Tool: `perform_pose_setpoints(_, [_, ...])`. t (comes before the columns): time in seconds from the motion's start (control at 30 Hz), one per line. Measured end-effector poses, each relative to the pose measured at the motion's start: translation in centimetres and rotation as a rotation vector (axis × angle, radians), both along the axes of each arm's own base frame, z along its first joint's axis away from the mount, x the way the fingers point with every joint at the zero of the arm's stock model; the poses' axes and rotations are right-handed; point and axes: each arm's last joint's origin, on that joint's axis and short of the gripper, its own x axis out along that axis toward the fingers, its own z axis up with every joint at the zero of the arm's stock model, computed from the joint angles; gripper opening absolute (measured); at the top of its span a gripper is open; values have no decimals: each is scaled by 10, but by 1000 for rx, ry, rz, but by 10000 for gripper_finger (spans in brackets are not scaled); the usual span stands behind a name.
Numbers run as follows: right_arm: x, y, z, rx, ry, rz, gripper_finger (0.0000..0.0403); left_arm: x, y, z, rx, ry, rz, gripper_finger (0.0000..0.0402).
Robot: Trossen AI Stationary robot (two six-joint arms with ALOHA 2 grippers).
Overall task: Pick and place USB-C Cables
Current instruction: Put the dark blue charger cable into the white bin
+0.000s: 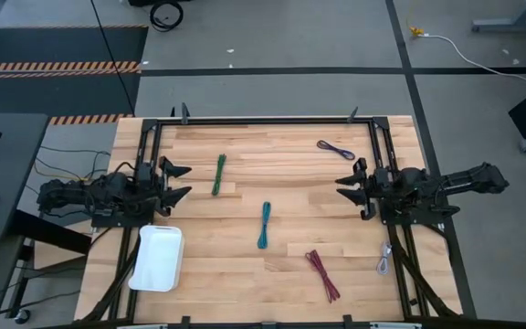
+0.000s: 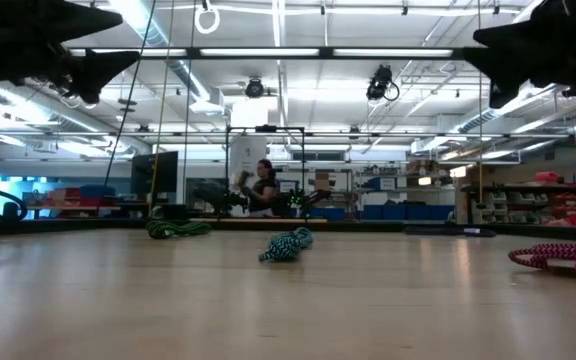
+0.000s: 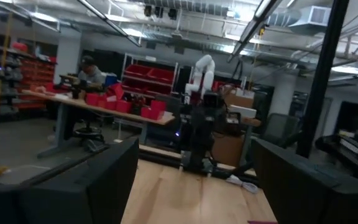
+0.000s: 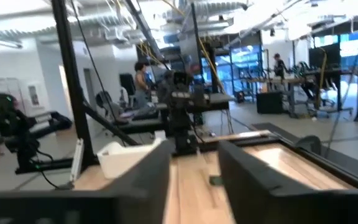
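Several USB-C cables lie in folded bundles on the wooden table (image 1: 245, 283): a green one (image 1: 218, 174) at the far left, a teal one (image 1: 264, 225) in the middle, a purple one (image 1: 335, 149) at the far right, a dark red one (image 1: 321, 274) near the front, and a pale grey one (image 1: 384, 260) by the right arm's frame. My left gripper (image 1: 181, 181) hovers open at the table's left edge, above the table and pointing inward. My right gripper (image 1: 349, 185) hovers at the right edge, facing it, its fingers apart. Neither holds anything.
A white tray (image 1: 157, 258) sits at the near left, below my left gripper. A black frame (image 1: 263, 120) borders the table's far and side edges. The teal bundle (image 2: 288, 244) and the green bundle (image 2: 178, 229) show low on the table. A person sits in the room beyond.
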Motion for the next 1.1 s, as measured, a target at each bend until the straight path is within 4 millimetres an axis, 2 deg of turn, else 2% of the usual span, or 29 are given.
perform_pose_setpoints(0.17, [6,-1,-6,-1,66,-41,284,-1,1,2,54,-8,70,318])
perform_pose_setpoints(0.3, [9,-2,-5,36,50,-88,338,-2,4,3,60,1,168,318])
perform_pose_setpoints(0.4, [11,-3,4,86,-33,-147,348,-4,6,7,61,12,238,318])
perform_pose_setpoints(0.47, [13,-4,17,53,-66,-173,349,-7,6,17,53,-19,244,318])
perform_pose_setpoints(0.67, [31,-3,71,-122,-34,-221,349,-9,6,33,52,6,243,318])
perform_pose_setpoints(0.8, [51,-3,106,-207,149,-268,349,-2,6,35,72,65,244,318])
perform_pose_setpoints(0.9, [67,-7,122,-215,314,-335,349,4,6,34,75,114,276,318])
perform_pose_setpoints(1.0, [82,-15,128,-199,514,-429,349,11,7,29,69,183,346,318])
perform_pose_setpoints(1.1, [95,-27,119,-180,755,-504,349,18,8,24,77,248,377,318])
